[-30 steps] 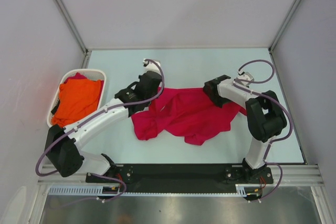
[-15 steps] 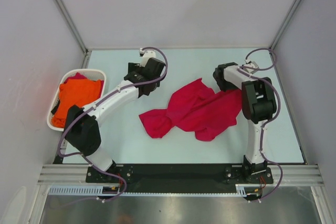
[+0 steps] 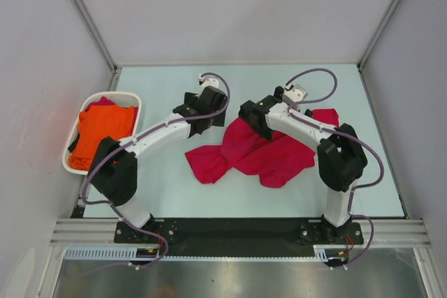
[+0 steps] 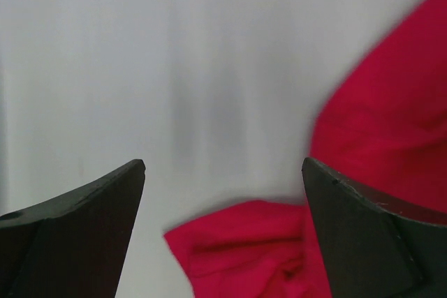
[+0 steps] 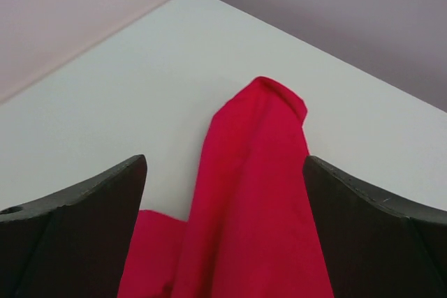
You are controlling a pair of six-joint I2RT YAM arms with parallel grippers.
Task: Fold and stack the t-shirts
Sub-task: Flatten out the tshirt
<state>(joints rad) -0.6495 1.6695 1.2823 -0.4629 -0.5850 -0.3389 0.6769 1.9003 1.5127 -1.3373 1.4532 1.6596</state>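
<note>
Two shirts showed plainly. The red shirt [image 3: 262, 151] lay crumpled on the table [image 3: 174, 186] between the two arms. The orange shirt [image 3: 101, 134] lay bunched in the single white basket [image 3: 134, 102] at the table's left edge, with a bit of red cloth at its far end. The left gripper [image 4: 223, 165] hung just beside the red shirt, fingers spread wide, empty. The right gripper [image 5: 223, 162] hung over that shirt, likewise spread and empty.

Crimson t-shirt [image 3: 272, 160] — middle under the right arm [image 3: 300, 125], near end past both wrist views' bottom edge
</note>
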